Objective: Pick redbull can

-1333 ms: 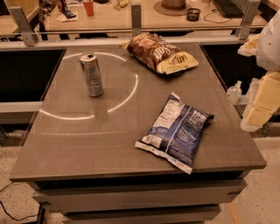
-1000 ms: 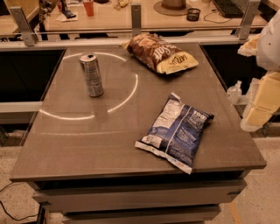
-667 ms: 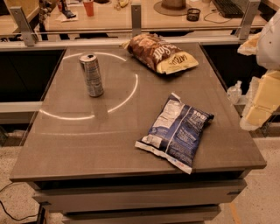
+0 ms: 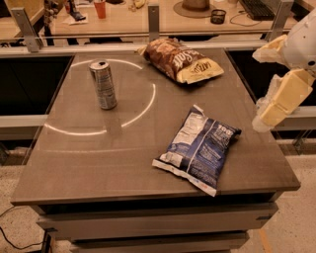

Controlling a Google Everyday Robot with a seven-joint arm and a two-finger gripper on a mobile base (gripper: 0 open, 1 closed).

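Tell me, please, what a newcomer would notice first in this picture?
First the silvery can, upright at the back left of the table, inside a bright ring of light. Then a brown chip bag at the back and a blue chip bag front right. The gripper hangs beyond the right edge.

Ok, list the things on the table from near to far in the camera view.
Blue chip bag, redbull can, brown chip bag; the gripper sits beyond the right edge of the table.

A grey table (image 4: 98,163) stands on a speckled floor (image 4: 301,220). Behind it is a wooden desk (image 4: 123,20) with a hat (image 4: 196,6), a red cup (image 4: 100,8) and a keyboard (image 4: 254,7). A ring of light (image 4: 154,94) shines on the table. The gripper (image 4: 279,101) hangs just past the table's right side.
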